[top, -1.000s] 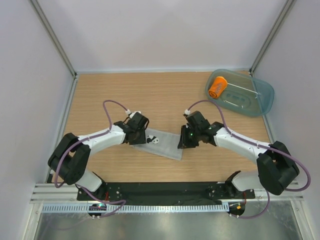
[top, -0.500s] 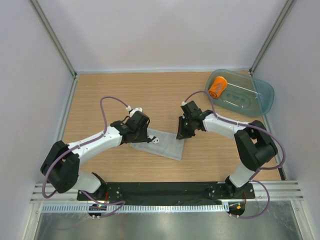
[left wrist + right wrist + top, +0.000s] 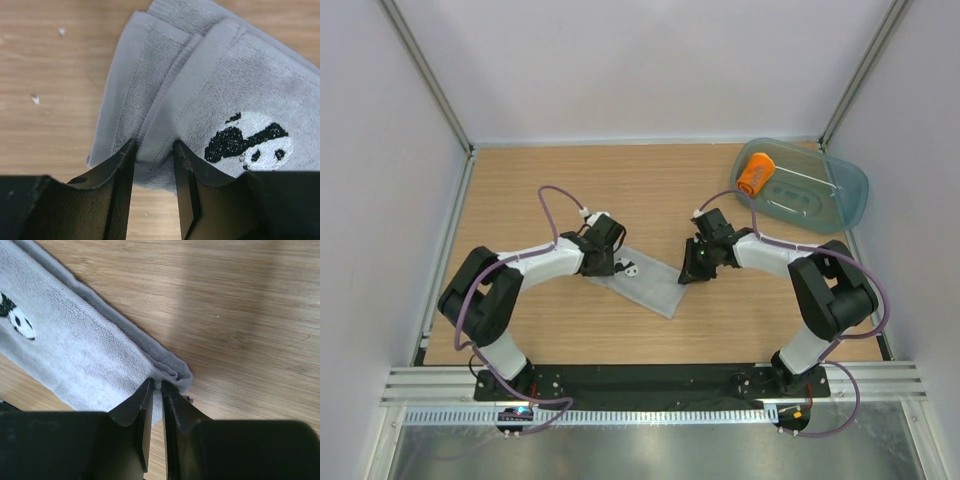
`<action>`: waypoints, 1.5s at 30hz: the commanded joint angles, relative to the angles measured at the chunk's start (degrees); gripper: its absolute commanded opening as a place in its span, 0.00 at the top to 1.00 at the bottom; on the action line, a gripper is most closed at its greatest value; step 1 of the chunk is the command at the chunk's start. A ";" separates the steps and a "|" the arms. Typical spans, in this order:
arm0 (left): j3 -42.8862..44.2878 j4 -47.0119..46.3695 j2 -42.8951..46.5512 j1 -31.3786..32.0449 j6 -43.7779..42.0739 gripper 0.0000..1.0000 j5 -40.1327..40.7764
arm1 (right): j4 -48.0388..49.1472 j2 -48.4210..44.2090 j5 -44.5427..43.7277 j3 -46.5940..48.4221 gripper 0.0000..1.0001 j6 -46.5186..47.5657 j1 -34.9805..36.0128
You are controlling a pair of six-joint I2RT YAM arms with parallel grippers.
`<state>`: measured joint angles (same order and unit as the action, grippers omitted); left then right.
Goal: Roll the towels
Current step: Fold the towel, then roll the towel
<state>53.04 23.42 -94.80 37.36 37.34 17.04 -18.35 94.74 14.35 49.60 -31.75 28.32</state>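
Mid-frame, the left end effector (image 3: pixel 152 146) and right end effector (image 3: pixel 156 383), almost closed, are pinching the ends of the flat light-grey panda towel (image 3: pixel 655 287), probably preparing an even roll.

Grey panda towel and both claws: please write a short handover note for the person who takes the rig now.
Left claw: pinching the folded hem of the grey panda towel, at its left end.
Right claw: pinching its right corner.
It lies mostly flat on the table; the orange towel sits in the blue-green tub.
Done: orange towel rolled.
To do: roll the grey one.
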 commanded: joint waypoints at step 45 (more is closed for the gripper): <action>-7.16 -9.89 24.51 21.86 -7.20 0.29 3.17 | -14.17 -21.53 -16.37 1.90 0.60 0.72 -1.77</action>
<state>45.32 16.58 -67.85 56.97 30.02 22.90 -34.24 74.91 -0.69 51.99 -30.33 26.55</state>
